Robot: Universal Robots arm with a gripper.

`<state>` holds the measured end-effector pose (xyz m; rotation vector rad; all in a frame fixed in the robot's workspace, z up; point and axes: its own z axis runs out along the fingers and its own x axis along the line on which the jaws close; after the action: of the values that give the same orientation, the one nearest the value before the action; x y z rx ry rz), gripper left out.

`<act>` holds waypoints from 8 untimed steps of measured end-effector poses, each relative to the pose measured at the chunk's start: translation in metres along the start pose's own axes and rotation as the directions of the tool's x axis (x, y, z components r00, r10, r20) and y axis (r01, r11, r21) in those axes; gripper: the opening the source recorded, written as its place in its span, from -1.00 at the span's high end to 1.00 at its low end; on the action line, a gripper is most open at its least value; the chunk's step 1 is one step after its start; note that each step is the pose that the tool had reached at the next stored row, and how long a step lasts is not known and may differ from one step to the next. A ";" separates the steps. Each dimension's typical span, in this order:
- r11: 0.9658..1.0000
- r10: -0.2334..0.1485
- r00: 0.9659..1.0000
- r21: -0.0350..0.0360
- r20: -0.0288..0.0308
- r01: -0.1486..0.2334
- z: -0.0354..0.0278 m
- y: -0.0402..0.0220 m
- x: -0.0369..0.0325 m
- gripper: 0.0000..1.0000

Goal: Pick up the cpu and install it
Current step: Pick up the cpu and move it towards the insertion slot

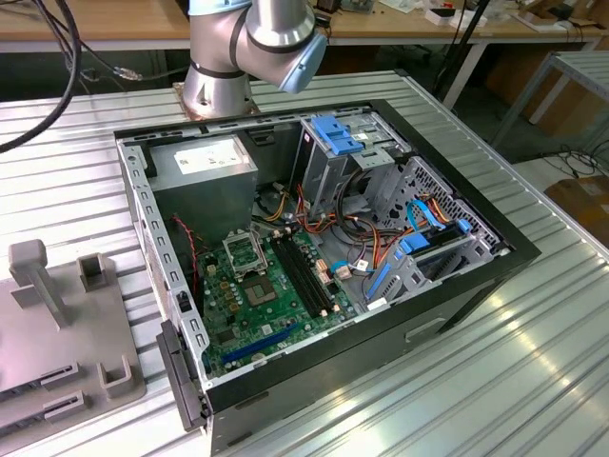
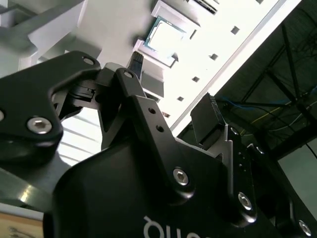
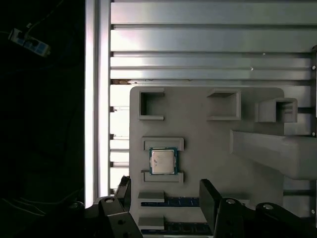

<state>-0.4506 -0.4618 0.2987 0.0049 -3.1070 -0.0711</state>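
Over the grey holder [image 3: 208,124] on the desk [image 3: 198,29], the jaws are hanging apart near the cpu [image 3: 163,161], which is lying flat between two brackets [image 3: 163,144]; centring squarely over its edges is probably mattering most.

The arm [image 1: 252,38] is cut off by the exterior view's top edge, the grey tray [image 1: 95,328] by its left edge, and in the first wrist view the gripper [image 3: 164,182] runs out of frame, its fingers [image 3: 210,197] covering parts of the blue strips [image 3: 173,202].
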 end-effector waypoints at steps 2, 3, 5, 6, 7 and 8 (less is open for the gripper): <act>1.000 0.000 1.000 0.000 0.000 0.000 0.0032 -0.0002 -0.0001 -0.33; 1.000 0.000 1.000 0.000 0.000 0.000 0.0051 -0.0002 -0.0002 -0.33; 1.000 0.000 1.000 0.000 0.000 0.000 0.0091 -0.0005 -0.0003 -0.33; 1.000 0.000 1.000 0.000 0.000 0.000 0.0110 -0.0006 -0.0004 -0.33; 1.000 0.000 1.000 0.000 0.000 0.000 0.0134 -0.0007 -0.0005 -0.33; 1.000 0.000 1.000 0.000 0.000 0.000 0.0151 -0.0007 -0.0005 -0.33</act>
<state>-0.4506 -0.4619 0.2836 0.0050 -3.1075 -0.0710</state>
